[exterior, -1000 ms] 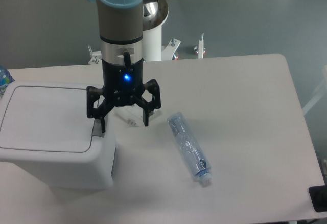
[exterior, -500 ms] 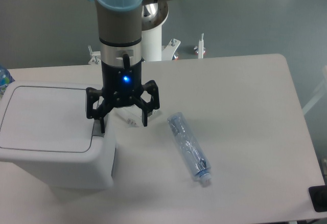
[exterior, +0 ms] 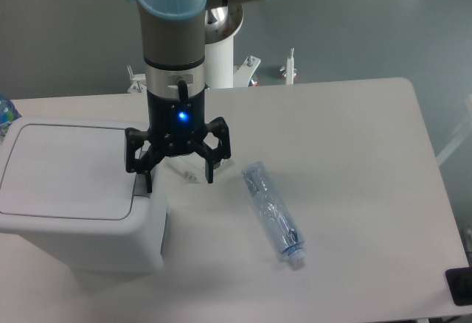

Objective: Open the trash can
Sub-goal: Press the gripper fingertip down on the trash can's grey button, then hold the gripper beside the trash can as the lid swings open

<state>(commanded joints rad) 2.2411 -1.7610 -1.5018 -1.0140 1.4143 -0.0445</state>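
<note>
Camera view: you see the pincer (exterior: 179,179) spread wide, empty — one finger at the trash can (exterior: 77,194) right edge. The can sits upright on the desk (exterior: 354,153), left side.

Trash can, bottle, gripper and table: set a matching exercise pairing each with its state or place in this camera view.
Things:
1. trash can
2. bottle
3. gripper
4. table

States:
A. lying on its side, right of the gripper
B. open, one finger at the bin's right edge
C. white, lid shut
D. pale surface under everything

Pairs: 1-C, 2-A, 3-B, 4-D
</note>
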